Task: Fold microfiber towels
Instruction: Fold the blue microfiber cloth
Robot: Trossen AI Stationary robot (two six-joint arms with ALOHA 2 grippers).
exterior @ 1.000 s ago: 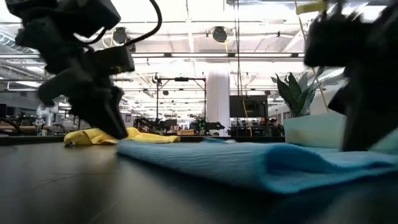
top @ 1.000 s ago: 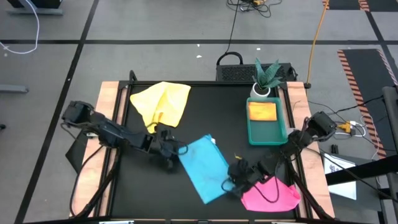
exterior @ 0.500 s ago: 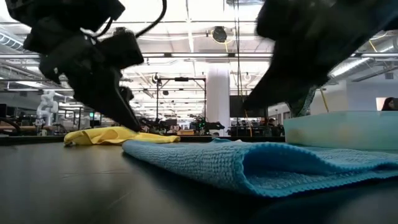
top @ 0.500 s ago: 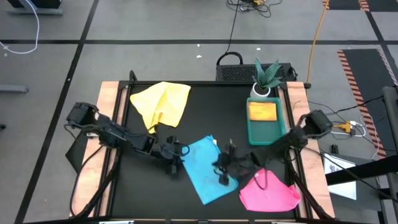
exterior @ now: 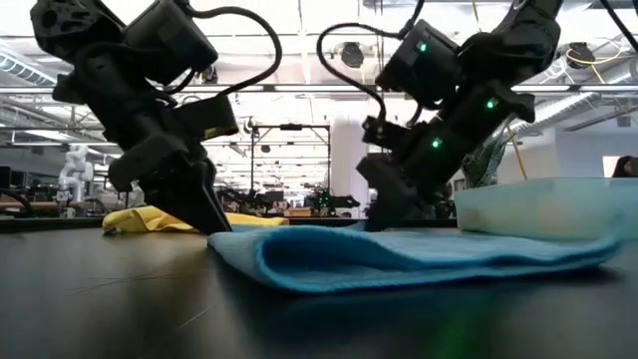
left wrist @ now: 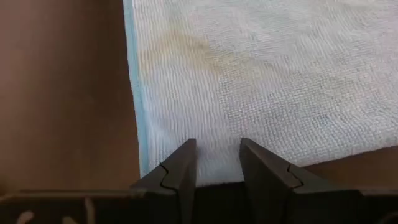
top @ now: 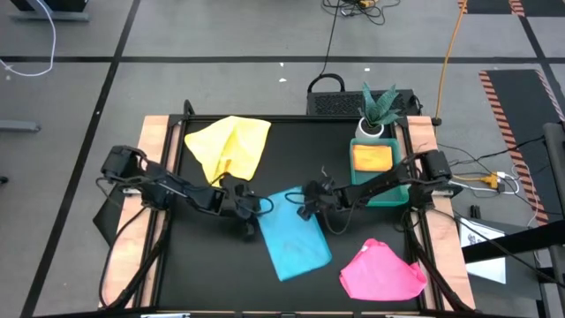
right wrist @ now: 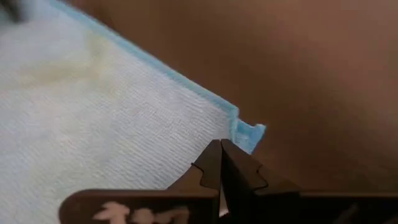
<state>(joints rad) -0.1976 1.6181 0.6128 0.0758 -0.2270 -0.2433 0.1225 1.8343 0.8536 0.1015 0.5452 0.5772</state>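
The black table (top: 291, 150) with pale wooden side rails carries everything. Largest of the cloths is the yellow towel (top: 231, 146), lying crumpled and loosely bunched near the far left corner, its folds raised in soft ridges. Just nearer the front, about mid-table, lies the light blue towel (top: 296, 243), folded over on itself into a rough rectangle set at a slant; in the low view its doubled layer shows as a rounded fold along the near edge (exterior: 399, 254), with a fine ribbed weave and a slightly brighter blue hem. The pink towel (top: 381, 274) sits rumpled at the front right corner, well apart from the blue one.

A green tray (top: 381, 190) stands along the right side, holding a second yellow towel (top: 372, 157) folded flat into a small neat rectangle. Beyond the tray is a potted plant (top: 378, 110) in a white pot.

The left hand (top: 247, 212) rests at the blue towel's far left corner, its fingers (left wrist: 180, 174) partly parted and pressed down onto the cloth by its hem. The right hand (top: 309, 201) is at the towel's far right corner, its fingers (right wrist: 214, 168) closed tight together, pinching the corner of the blue towel.
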